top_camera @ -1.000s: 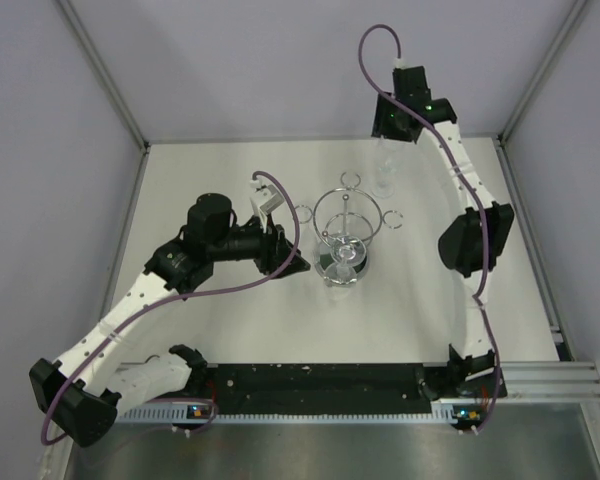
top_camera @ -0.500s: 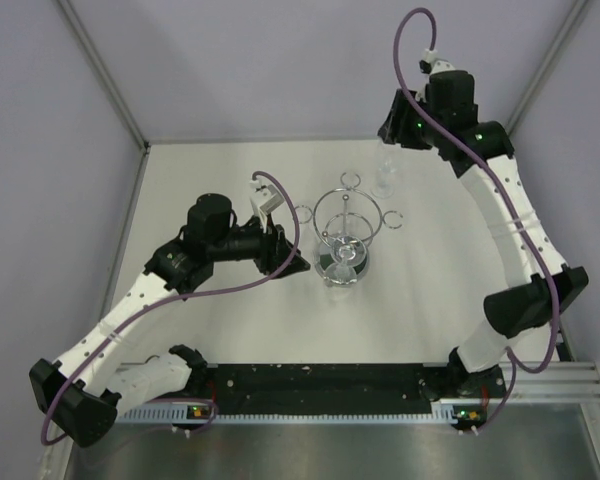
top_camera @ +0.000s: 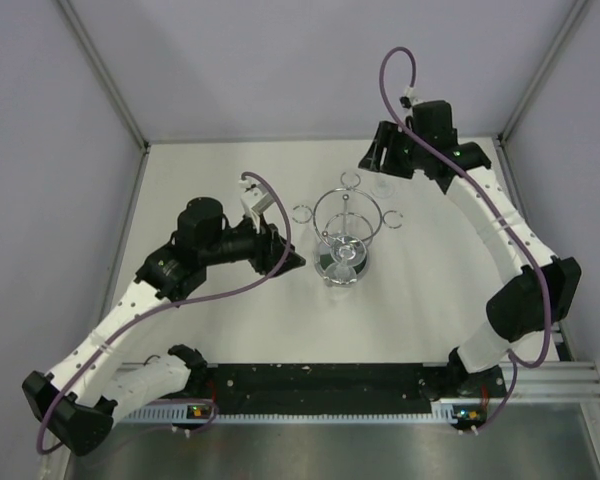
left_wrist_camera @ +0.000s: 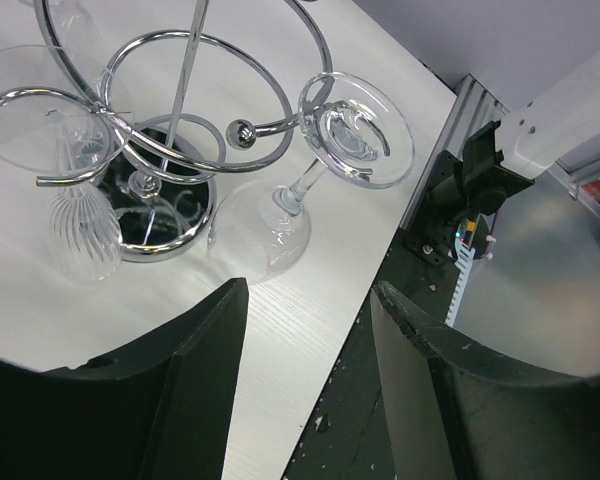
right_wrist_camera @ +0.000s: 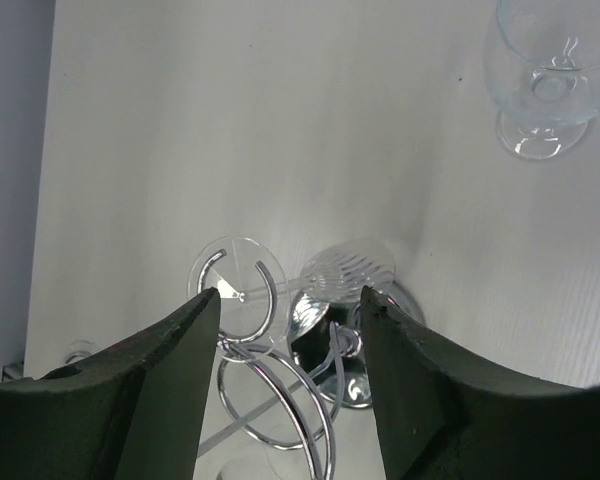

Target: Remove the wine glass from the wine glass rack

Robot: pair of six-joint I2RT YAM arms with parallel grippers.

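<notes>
- Wine glass (right_wrist_camera: pixel 542 88): one now stands upright on the white table (top_camera: pixel 230 170), beyond the wine glass rack (top_camera: pixel 343 268) on the right arm's side. It is apart from the wire and nothing touches it.
- A second ago the right gripper (right_wrist_camera: pixel 288 300) sat a little lower, beyond that spot. It has since lifted and swung back towards the rack, and its jaws have widened on the way.
- In the right wrist view those jaws stand apart with nothing between them. We read this as a release just finished, so this glass counts as taken off.
- The left gripper (left_wrist_camera: pixel 310 290) has barely shifted. It hangs just beside the rack's near-left side, jaws apart and empty.
- Two glasses still hang upside down from the small ring loops:
  - The plain hanging glass (left_wrist_camera: pixel 280 215) is nearest the left gripper, its foot caught in a loop.
  - The ribbed hanging glass (left_wrist_camera: pixel 80 232) is on the left side of the post.
- In our judgement, the task is either done or one glass into a set. If more must come off, the plain one lies most directly ahead of the left jaws.
- The foot would have to slide out through the loop's gap, and a careless pull could tip the light rack.
</notes>
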